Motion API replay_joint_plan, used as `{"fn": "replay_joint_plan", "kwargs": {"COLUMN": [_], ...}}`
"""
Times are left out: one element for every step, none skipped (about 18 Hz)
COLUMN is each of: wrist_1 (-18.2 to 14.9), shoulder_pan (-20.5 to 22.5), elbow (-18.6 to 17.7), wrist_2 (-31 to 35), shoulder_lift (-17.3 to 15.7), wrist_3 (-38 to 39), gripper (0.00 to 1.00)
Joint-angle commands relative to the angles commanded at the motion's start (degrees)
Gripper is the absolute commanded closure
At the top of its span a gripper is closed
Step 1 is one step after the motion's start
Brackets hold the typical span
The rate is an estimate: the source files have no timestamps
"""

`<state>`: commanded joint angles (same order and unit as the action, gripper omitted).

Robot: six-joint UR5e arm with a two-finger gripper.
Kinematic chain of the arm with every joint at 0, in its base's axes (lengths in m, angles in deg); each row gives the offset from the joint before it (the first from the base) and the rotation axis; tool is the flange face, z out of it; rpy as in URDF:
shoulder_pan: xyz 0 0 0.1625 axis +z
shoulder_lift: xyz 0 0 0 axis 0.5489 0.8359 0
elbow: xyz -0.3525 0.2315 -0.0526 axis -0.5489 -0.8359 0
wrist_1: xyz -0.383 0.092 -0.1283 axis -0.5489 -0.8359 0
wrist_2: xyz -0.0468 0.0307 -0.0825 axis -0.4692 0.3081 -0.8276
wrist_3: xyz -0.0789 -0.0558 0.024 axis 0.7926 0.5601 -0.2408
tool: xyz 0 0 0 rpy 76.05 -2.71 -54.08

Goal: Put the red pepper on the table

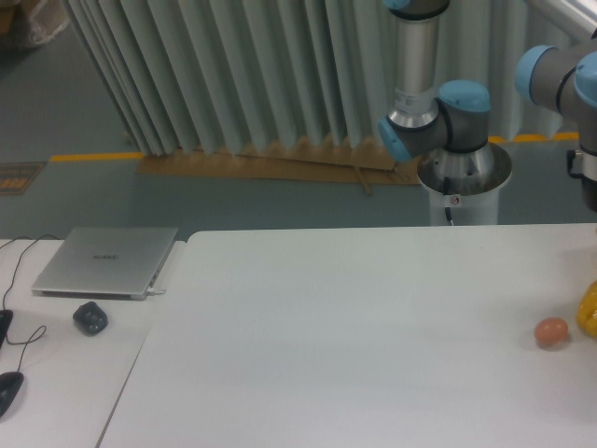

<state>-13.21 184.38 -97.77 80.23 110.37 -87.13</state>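
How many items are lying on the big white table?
2: an orange-pink ball near the right edge and a yellow object just right of it, cut off by the frame. No red pepper shows; more may lie out of view.

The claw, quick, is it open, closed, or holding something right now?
Claw: out of the camera's view past the right edge, only the grey and blue arm shows; state cannot be told.
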Motion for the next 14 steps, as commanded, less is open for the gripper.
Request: {"fn": "replay_joint_plan", "kwargs": {"wrist_1": [0.5, 0.8, 1.5, 1.9, 2.5, 2.6, 2.6, 2.6, 2.6, 2.7, 3.2, 3.8, 3.7, 3.5], "shoulder_pan": [0.0, -0.3, 0.4, 0.8, 0.8, 1.3, 2.1, 3.7, 5.3, 6.1, 6.8, 8.9, 9.7, 9.8], "elbow": [-0.1, -1.0, -1.1, -1.5, -1.6, -1.2, -1.1, -1.1, -1.1, -1.1, -1.0, -0.4, 0.6, 1.1], "wrist_2": [0.5, 0.5, 0.3, 0.4, 0.6, 1.1, 1.8, 1.7, 0.8, -0.9, -2.8, -3.8, -4.5, -5.1], "shoulder_lift": [0.7, 0.5, 0.4, 0.4, 0.2, 0.0, -0.1, -0.2, -0.3, -0.2, 0.1, 0.2, 0.4, 0.8], "wrist_3": [4.6, 9.2, 12.0, 12.5, 12.7, 13.3, 13.4, 13.7, 14.8, 16.0, 16.6, 15.8, 15.2, 16.4], "gripper": [0.0, 0.0, 0.0, 0.0, 0.0, 0.0, 0.0, 0.0, 0.0, 0.0, 0.0, 0.0, 0.0, 0.0]}}
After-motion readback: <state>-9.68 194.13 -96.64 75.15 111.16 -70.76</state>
